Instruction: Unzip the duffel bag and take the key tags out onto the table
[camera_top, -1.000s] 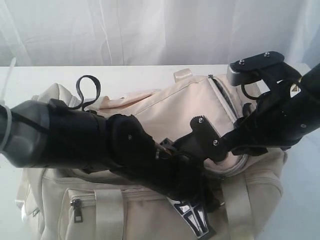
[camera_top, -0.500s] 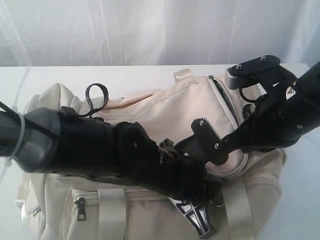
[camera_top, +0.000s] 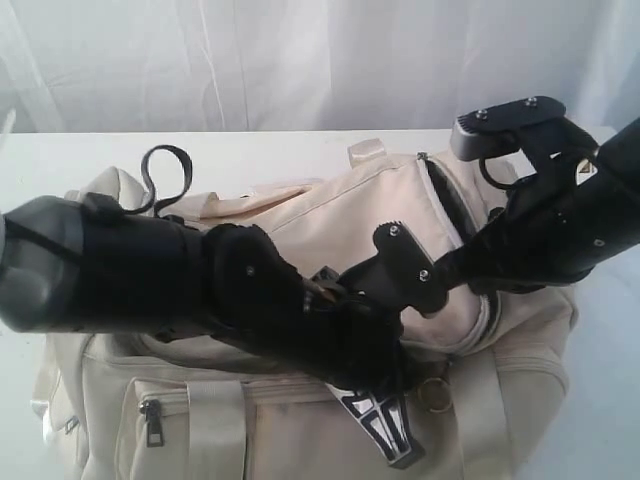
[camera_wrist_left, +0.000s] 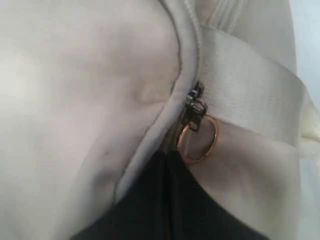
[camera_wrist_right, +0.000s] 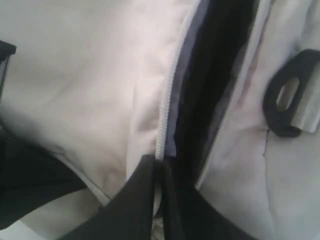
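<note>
The cream duffel bag (camera_top: 330, 210) lies on the white table (camera_top: 250, 150), and both arms cross above it. The bag's top zipper gapes, showing dark lining (camera_wrist_right: 215, 75). My right gripper (camera_wrist_right: 162, 167) is shut on the zipper edge (camera_wrist_right: 167, 105) of that gap. My left gripper (camera_wrist_left: 165, 160) is shut at the bag's seam, its tips touching the piping just behind a zipper slider (camera_wrist_left: 195, 97). The slider's copper ring pull (camera_wrist_left: 197, 137) hangs free beside the tips. The ring (camera_top: 432, 392) also shows in the exterior view. The key tags are hidden.
A black strap loop (camera_top: 165, 165) stands up from the left arm. A side pocket with a metal pull (camera_top: 150, 412) faces the front. A black-and-white patterned strip (camera_top: 380, 430) hangs under the left arm. A black buckle (camera_wrist_right: 292, 100) sits on the bag beside the opening.
The right arm has barely moved, and the top zipper gap looks wider. The bag shifted, and the copper ring now shows beside the left gripper.
</note>
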